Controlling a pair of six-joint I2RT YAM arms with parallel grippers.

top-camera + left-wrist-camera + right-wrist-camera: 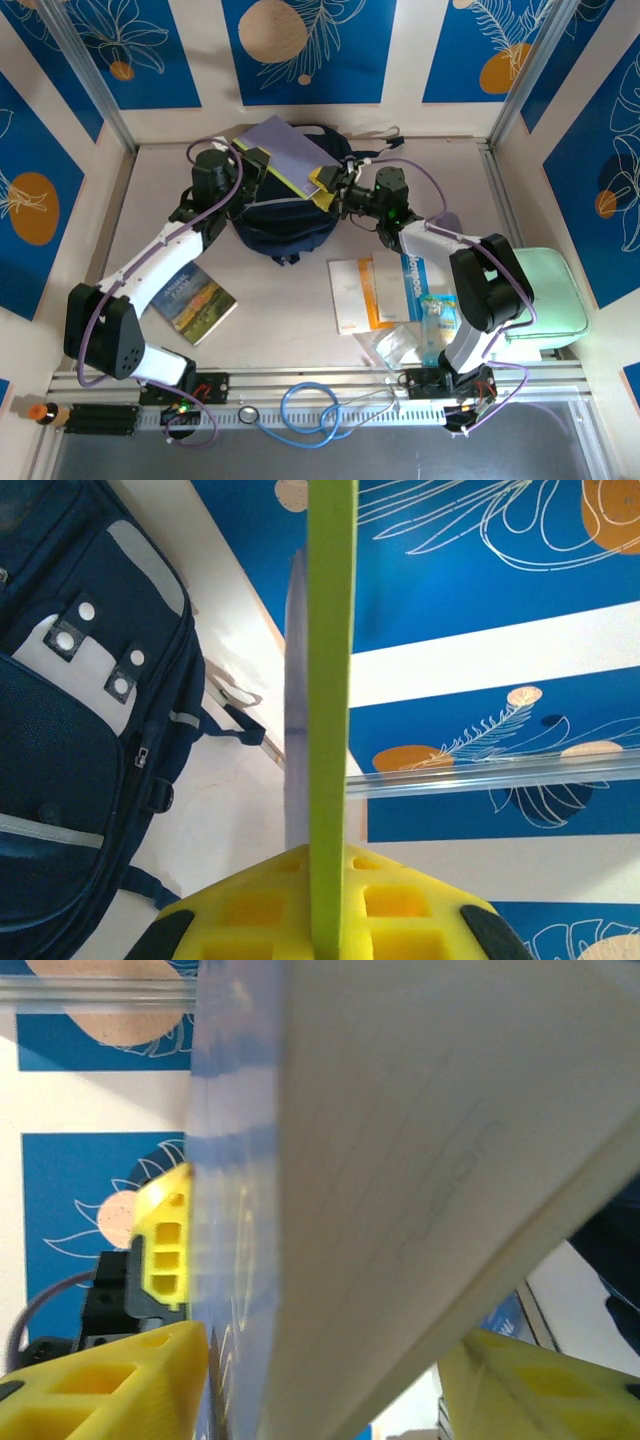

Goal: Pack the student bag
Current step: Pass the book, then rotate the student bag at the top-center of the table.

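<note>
While both arms meet over the student bag (285,228), a lavender notebook (287,143) with a lime-green edge hangs between them, just above it. The bag is dark navy and lies flat on the pale surface (290,320), in the upper middle of the overhead frame near the back wall. Its long axis runs roughly top to bottom of that frame, with black straps trailing toward the upper right. Which end is its top I cannot say for sure, and the notebook hides its mouth.

The left claw (256,162) is pinched shut on the notebook's left edge. Its wrist view shows the green edge clamped upright between yellow fingers (240,910). The right claw (335,188) sits at the notebook's lower right corner, its fingers either side of the pages. It is still closing, not yet gripping.

This looks like a handover, passing the notebook from the left claw to the right. Next, I judge, the right claw must close on it and the left let go. A book (195,303), booklets (375,290) and a mint case (545,295) lie lower in the frame.
</note>
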